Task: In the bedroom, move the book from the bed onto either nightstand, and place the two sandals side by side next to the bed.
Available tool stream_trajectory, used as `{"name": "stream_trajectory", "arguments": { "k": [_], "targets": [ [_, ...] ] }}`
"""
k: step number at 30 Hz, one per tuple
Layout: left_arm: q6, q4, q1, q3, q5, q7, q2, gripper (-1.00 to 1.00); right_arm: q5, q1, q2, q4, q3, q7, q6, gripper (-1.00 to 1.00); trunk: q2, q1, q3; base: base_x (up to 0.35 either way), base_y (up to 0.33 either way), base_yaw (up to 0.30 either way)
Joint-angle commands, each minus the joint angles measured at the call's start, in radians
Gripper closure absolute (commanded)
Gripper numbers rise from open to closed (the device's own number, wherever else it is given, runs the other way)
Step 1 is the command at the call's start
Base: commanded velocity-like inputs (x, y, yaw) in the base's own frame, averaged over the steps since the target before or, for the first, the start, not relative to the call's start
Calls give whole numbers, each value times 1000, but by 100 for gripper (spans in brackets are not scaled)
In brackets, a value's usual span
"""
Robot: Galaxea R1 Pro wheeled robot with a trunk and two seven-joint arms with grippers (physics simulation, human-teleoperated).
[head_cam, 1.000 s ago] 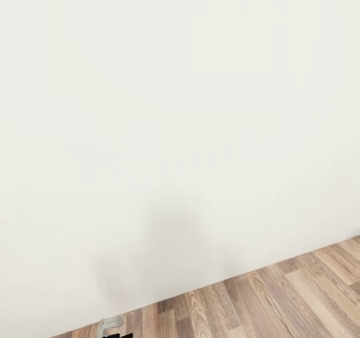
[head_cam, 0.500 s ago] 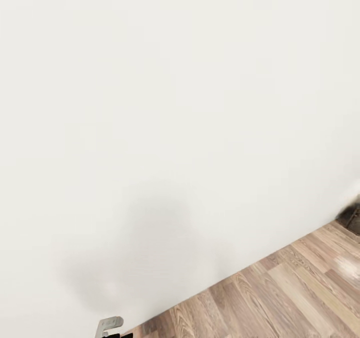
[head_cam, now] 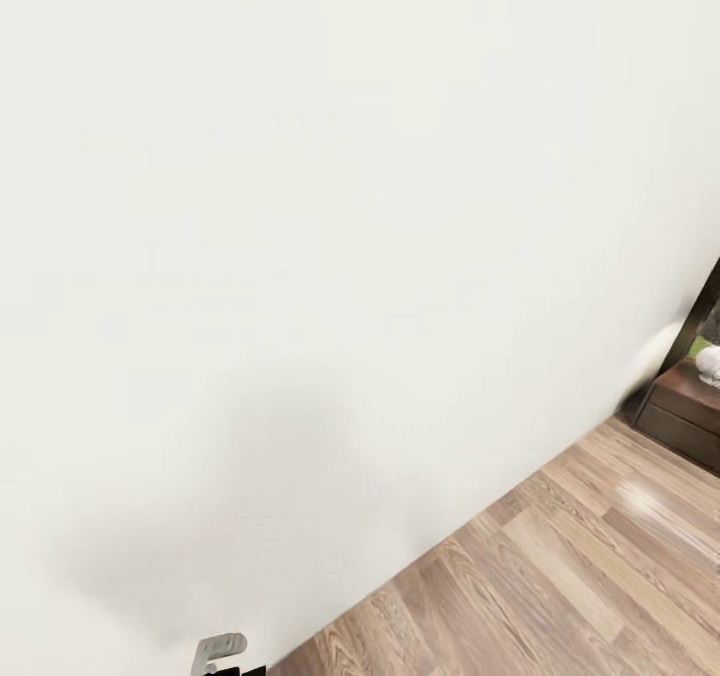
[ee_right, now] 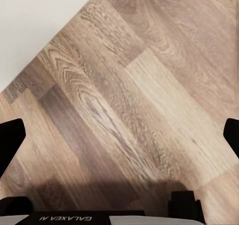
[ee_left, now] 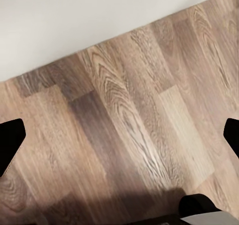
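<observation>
The book, the bed and the two sandals are out of view. At the far right edge of the head view stands a low piece of dark reddish-brown wood (head_cam: 688, 408) with a white rounded object (head_cam: 709, 362) on it; it may be the nightstand. My left gripper (ee_left: 119, 135) hangs open over bare wood-plank floor (ee_left: 124, 135), its black fingertips (ee_left: 10, 140) far apart with nothing between them. My right gripper (ee_right: 119, 135) is open too, over the same kind of floor, and holds nothing.
A plain white wall (head_cam: 300, 256) stands close in front, meeting the brown plank floor (head_cam: 560, 576) along a slanted line. A small grey part of the robot (head_cam: 220, 649) pokes in at the bottom edge. Open floor runs to the right toward the dark furniture.
The head camera has turned: the wall-floor line has swung steeper and more floor shows at right. The dark wooden furniture with the white object has come into view.
</observation>
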Motion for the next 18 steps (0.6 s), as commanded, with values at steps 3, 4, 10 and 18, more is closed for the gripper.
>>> {"name": "stream_trajectory", "arguments": {
  "k": [3, 4, 10, 18],
  "targets": [
    [-2, 1, -1, 2, 4, -4, 0, -100, -7, -2, 0, 5, -2, 5, -6, -100, -1, 0, -3, 224, 111, -274],
    [-2, 1, -1, 2, 4, -4, 0, -100, -8, -2, 0, 5, -2, 5, -6, -100, -1, 0, -3, 151, 70, -274],
    [-2, 1, -1, 2, 4, -4, 0, -100, -7, -2, 0, 5, -2, 5, -6, -100, -1, 0, -7, 43, 20, -274],
    [-2, 1, -1, 2, 4, -4, 0, -100, -7, -2, 0, 5, -2, 5, -6, -100, -1, 0, -11, 3, 1, -274]
  ]
}}
